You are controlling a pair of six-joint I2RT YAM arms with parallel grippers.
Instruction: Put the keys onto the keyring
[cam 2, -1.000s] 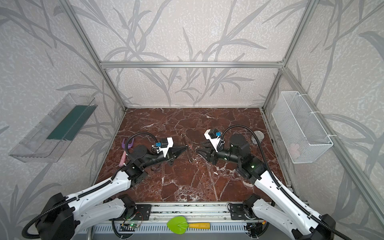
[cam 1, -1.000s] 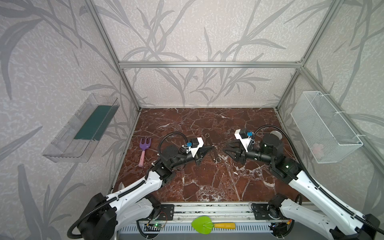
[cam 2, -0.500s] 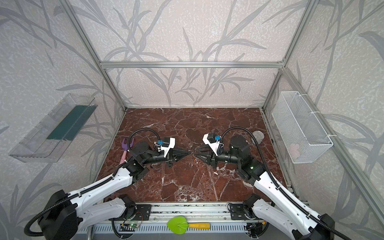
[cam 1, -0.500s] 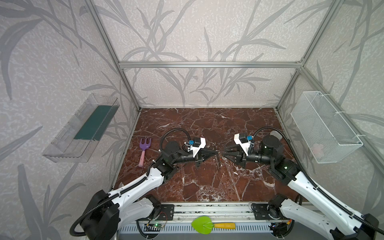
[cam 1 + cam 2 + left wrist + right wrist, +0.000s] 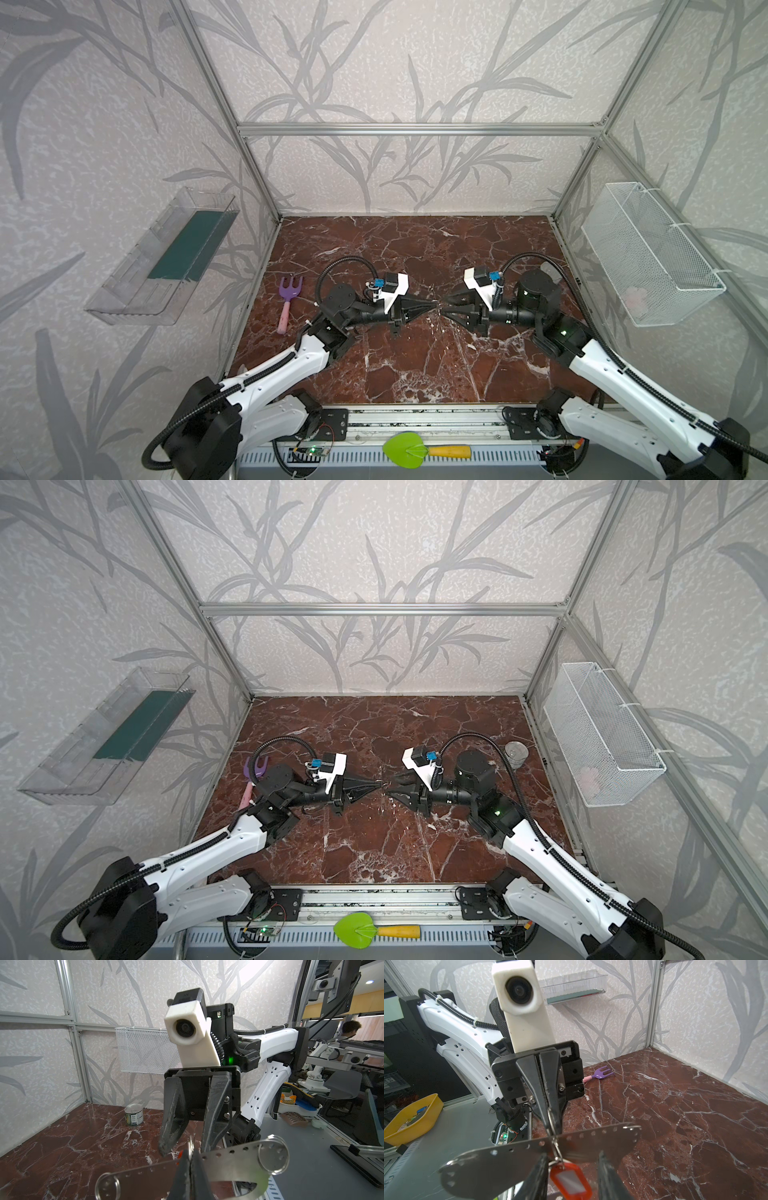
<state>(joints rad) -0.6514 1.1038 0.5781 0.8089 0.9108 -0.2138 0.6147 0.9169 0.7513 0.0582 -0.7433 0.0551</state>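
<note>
The left end effector (image 5: 552,1126) is closed on the keyring (image 5: 602,1145) (long axis across both arms), and the keys (image 5: 570,1181) hang between the open jaws of the right end effector (image 5: 186,1147).

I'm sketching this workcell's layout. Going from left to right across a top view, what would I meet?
clear wall tray → purple toy rake → left gripper → right gripper → tin can → white wire basket
</note>
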